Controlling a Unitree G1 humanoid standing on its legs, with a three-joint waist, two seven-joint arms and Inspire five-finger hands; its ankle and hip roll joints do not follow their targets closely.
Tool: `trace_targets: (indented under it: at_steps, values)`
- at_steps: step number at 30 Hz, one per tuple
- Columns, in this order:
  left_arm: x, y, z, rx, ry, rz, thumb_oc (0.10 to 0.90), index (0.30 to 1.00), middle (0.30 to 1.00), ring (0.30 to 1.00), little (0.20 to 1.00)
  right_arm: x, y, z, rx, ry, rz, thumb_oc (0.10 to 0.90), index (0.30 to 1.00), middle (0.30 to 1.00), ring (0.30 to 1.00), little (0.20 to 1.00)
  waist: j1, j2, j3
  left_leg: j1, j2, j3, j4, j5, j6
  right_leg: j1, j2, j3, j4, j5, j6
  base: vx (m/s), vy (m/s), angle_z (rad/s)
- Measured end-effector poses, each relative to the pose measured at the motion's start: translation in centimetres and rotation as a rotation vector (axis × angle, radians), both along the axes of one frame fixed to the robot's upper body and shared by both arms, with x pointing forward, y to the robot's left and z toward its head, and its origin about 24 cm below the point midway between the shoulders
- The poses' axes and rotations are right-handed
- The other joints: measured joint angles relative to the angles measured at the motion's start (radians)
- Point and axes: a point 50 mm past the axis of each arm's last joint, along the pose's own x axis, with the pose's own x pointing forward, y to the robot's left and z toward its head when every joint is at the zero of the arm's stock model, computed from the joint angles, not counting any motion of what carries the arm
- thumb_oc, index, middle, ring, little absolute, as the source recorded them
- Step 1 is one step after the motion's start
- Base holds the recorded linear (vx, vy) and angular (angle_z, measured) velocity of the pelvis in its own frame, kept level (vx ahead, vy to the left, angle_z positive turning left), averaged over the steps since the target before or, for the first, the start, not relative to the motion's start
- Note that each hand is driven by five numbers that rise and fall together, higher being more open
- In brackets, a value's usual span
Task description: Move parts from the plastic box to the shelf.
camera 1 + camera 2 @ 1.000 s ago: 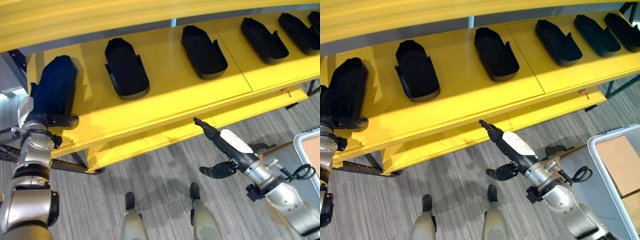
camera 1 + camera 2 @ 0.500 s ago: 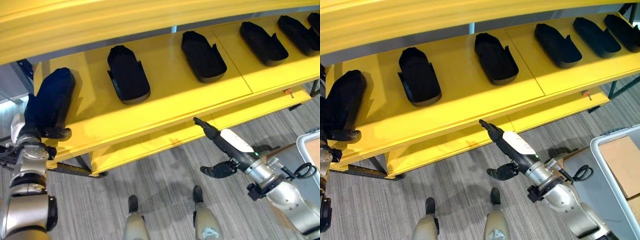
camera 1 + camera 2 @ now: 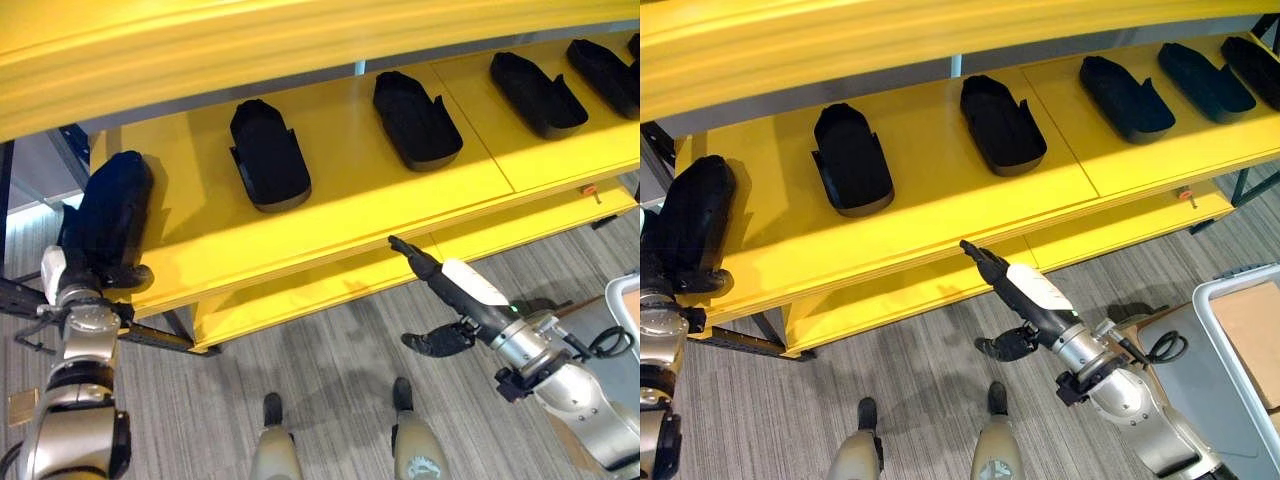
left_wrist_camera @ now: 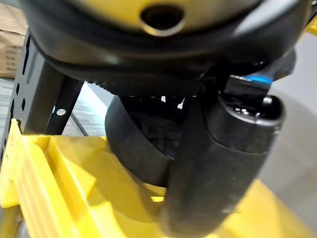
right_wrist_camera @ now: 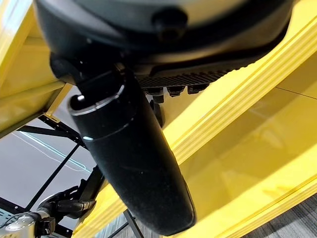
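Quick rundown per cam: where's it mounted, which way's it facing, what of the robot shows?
Left eye view: head, looking down at the yellow shelf with black parts; left hand at the leftmost part, right hand below the shelf edge.
Right eye view: the same scene from slightly to the right.
Left wrist view: along the left hand, thumb against that part.
Right wrist view: along the right hand, in front of the shelf.

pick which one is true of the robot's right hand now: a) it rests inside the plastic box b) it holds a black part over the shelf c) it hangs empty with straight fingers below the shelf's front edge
c: the right hand holds nothing, its fingers straight, over the floor just below the front edge of the yellow metal shelf.
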Motion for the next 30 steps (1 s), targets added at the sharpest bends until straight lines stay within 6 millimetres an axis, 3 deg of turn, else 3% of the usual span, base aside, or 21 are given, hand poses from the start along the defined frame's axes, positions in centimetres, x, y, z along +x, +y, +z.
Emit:
trace_targets:
  at_steps: [7, 10, 13, 30]
  values:
    - [-1.2, -2.6, -1.4, -0.071, -0.128, -0.051, 0.9, 1.0, 1.0, 1.0, 1.0, 0.1, -0.1, 0.0, 0.029, -0.007, -0.027, 0.9, 1.0, 1.0, 1.0, 1.0, 0.029, -0.002, -0.001, 0.0, -0.001, -0.007, 0.002, -0.004, 0.006, 0.005, 0.0, -0.003, 0.004, -0.002, 0.0, 0.0, -0.002, 0.02]
    - [-1.5, -3.3, -1.3, -0.12, -0.199, -0.066, 0.9, 1.0, 1.0, 1.0, 1.0, 0.1, 0.1, -0.1, 0.048, -0.005, -0.032, 0.9, 1.0, 1.0, 1.0, 1.0, 0.032, -0.016, -0.009, 0.0, -0.004, -0.011, 0.002, -0.004, 0.006, 0.005, -0.002, -0.005, 0.008, -0.009, 0.006, 0.0, -0.005, 0.03]
    - [-2.0, -3.3, -1.3, -0.142, -0.225, -0.067, 0.9, 1.0, 1.0, 1.0, 1.0, 0.0, 0.1, -0.4, 0.053, -0.003, -0.039, 0.9, 1.0, 1.0, 1.0, 1.0, 0.032, -0.031, -0.019, -0.001, -0.005, -0.012, 0.002, -0.004, 0.007, 0.005, -0.003, -0.005, 0.009, -0.01, 0.007, 0.0, 0.0, 0.0]
    - [-2.3, -4.2, -1.7, -0.154, -0.232, -0.076, 0.9, 1.0, 1.0, 1.0, 1.0, 0.0, 0.1, -0.5, 0.046, 0.0, -0.046, 0.9, 1.0, 1.0, 1.0, 1.0, 0.042, -0.044, -0.026, -0.006, -0.014, -0.019, 0.004, -0.004, 0.008, 0.004, -0.012, -0.009, 0.015, -0.01, 0.007, 0.0, 0.0, 0.0]
